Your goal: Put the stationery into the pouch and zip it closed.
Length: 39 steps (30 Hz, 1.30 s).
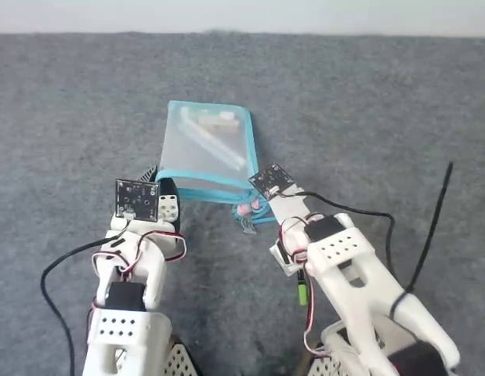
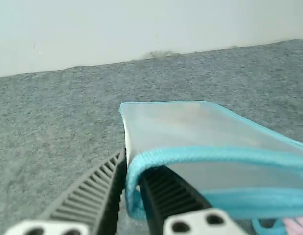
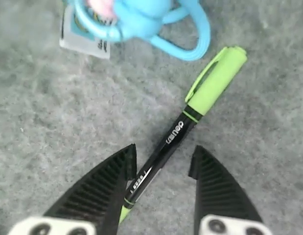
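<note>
Grey felt-like surface (image 1: pixel 383 102) carries everything. Translucent plastic pouch with turquoise fabric trim (image 1: pixel 207 149) lies near its middle, with pale items showing through at its far end. The left hand (image 2: pixel 134 169) is pinching the pouch's turquoise rim at a near corner. The right hand (image 3: pixel 163 149) hangs with its fingers spread to either side of a black pen with a lime-green cap (image 3: pixel 210 83). The pen lies on the surface outside the pouch, near the pouch's blue cord loop (image 3: pixel 190 44) and small white paper tag (image 3: pixel 82 41).
</note>
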Motion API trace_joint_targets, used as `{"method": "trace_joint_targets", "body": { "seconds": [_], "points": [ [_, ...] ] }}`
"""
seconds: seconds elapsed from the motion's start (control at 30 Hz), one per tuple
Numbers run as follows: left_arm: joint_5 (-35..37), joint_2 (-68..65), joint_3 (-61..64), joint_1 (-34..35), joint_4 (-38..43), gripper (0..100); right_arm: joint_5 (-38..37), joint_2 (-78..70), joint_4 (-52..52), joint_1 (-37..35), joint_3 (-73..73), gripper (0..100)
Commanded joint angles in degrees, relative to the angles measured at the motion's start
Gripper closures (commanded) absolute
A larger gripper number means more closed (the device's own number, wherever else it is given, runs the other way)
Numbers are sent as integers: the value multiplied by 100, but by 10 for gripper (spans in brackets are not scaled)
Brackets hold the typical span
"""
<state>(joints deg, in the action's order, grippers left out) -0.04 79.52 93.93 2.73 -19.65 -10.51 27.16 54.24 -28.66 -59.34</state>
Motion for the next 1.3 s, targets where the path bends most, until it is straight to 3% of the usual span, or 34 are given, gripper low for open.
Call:
{"method": "trace_joint_targets", "body": {
  "seconds": [0.0, 0.2, 0.37, 0.67, 1.0, 1.1, 1.27],
  "points": [
    [35, -18, -119, -70, 211, 988, 70, -444, -207, 163, 149, 833],
    [35, -18, -110, -70, 211, 988, 70, -1033, -171, 840, 492, 853],
    [35, -18, -110, -70, 211, 988, 26, -1279, -198, 1367, 695, 994],
    [35, -18, -92, -62, 193, 988, 18, -1429, -92, 2369, 1565, 991],
    [26, -18, 13, -35, 220, 988, 62, -2229, 576, 2431, 3464, 990],
    [26, -18, 13, -35, 220, 988, 26, -2914, 576, 2448, 3859, 965],
    [26, -18, 13, -53, 220, 988, 26, -3301, 576, 2440, 3982, 821]
  ]
}}
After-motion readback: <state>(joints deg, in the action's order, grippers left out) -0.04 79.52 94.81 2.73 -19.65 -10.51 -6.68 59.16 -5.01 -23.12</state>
